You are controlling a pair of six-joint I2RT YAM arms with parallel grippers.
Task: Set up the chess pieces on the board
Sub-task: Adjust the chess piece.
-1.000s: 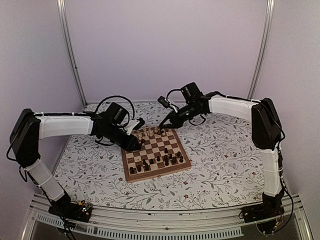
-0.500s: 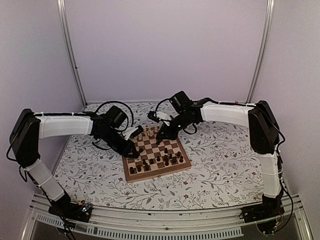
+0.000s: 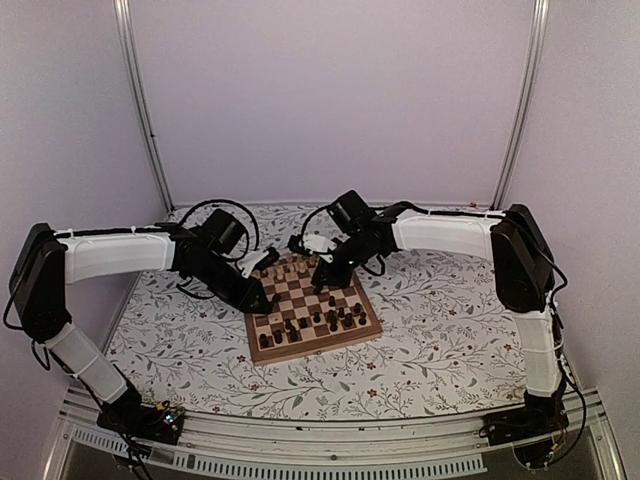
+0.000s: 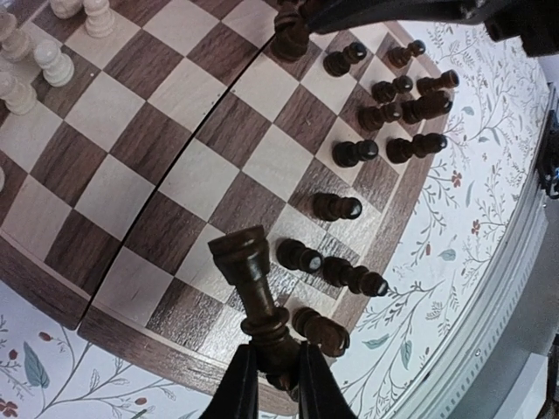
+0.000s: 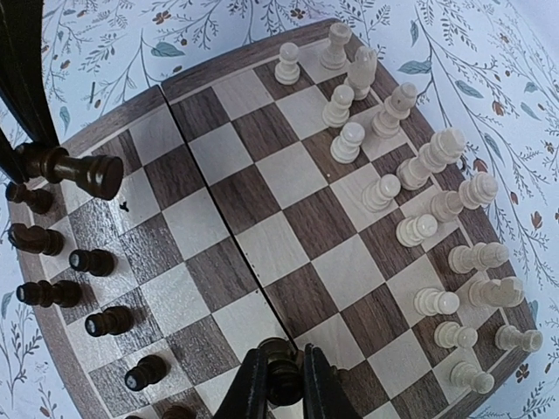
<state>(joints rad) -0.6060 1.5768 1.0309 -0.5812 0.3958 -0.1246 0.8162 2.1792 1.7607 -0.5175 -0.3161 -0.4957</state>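
The chessboard (image 3: pixel 315 345) lies mid-table. Pale pieces (image 3: pixel 298 268) stand along its far edge and dark pieces (image 3: pixel 320 320) along its near rows. My left gripper (image 3: pixel 262 299) is over the board's left near corner. In the left wrist view it (image 4: pixel 272 377) is shut on the head of a dark piece (image 4: pixel 251 279), held tilted above the corner squares. My right gripper (image 3: pixel 323 277) is over the board's middle. In the right wrist view it (image 5: pixel 281 384) is shut on a small dark piece (image 5: pixel 281 367) just above a square.
The board's rim shows in both wrist views, left (image 4: pixel 35 288) and right (image 5: pixel 227 57). The dark pieces stand upright by the rim under the left gripper. The floral table cover (image 3: pixel 450 320) surrounds the board. The frame's front rail (image 3: pixel 330 440) runs along the near edge.
My right gripper has moved left and nearer, from the board's far right corner to over its middle. My left gripper has shifted slightly toward the board's left near corner.
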